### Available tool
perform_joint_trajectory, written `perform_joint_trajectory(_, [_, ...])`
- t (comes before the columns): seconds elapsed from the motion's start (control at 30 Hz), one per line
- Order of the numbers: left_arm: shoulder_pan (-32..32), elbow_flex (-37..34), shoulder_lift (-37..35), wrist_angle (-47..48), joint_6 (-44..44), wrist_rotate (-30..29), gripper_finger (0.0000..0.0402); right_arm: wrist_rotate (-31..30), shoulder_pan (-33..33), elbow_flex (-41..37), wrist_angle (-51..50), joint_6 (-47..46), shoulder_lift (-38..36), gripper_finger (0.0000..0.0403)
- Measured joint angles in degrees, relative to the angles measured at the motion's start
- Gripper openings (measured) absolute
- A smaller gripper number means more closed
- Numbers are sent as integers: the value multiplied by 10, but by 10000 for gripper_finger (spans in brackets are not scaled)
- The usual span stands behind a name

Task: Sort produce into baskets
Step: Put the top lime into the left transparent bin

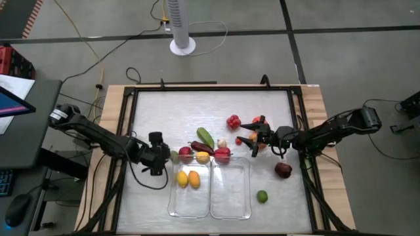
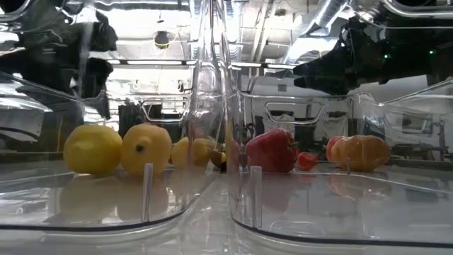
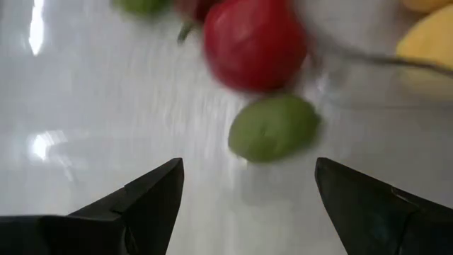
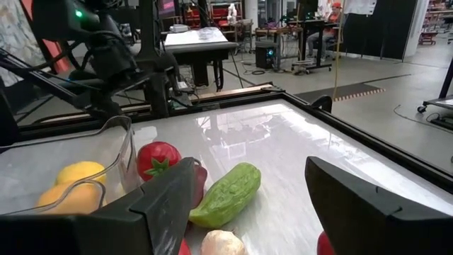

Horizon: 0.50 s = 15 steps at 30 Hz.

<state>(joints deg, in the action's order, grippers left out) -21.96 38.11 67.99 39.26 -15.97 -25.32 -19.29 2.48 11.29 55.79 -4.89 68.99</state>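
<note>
Your left gripper (image 3: 244, 195), jaws spread, faces a blurred green fruit (image 3: 274, 127). Your right gripper (image 4: 244, 205), also spread, hides produce beneath; a cluttered workshop lies beyond the table (image 4: 311, 142).

Table (image 1: 157, 111) with baskets (image 1: 230, 196), produce (image 1: 262, 196)

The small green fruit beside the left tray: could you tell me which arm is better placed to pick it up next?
Left. Its open pincer faces the small green fruit directly, close ahead. The right pincer sits across the table among the red and orange pieces.
</note>
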Motion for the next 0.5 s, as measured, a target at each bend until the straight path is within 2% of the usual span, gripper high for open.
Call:
perform_joint_trajectory(0.07, [-1,0,6,-26,48,-3,307,0,0,0,0,0,0,297])
perform_joint_trajectory(0.5, [47,0,96,-95,127,62,307,1,0,0,-2,0,0,297])
